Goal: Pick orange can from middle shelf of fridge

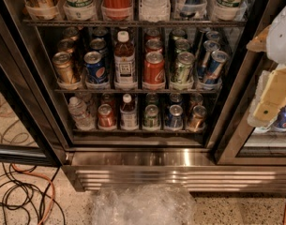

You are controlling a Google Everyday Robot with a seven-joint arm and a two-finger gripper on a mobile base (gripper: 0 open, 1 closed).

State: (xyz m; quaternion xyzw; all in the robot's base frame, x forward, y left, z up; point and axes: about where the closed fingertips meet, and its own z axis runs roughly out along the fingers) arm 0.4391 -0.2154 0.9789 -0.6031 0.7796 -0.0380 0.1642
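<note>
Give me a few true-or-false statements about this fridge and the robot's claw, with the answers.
1. The orange can stands at the left end of the middle shelf. True.
2. The gripper is around the orange can. False: it hangs at the right edge of the view, outside the fridge, well away from the can.
3. A blue Pepsi can stands next to the orange can. True.
4. The red Coca-Cola can on that shelf lies on its side. False: it stands upright.
5. Cables lie on the floor at the left. True.
</note>
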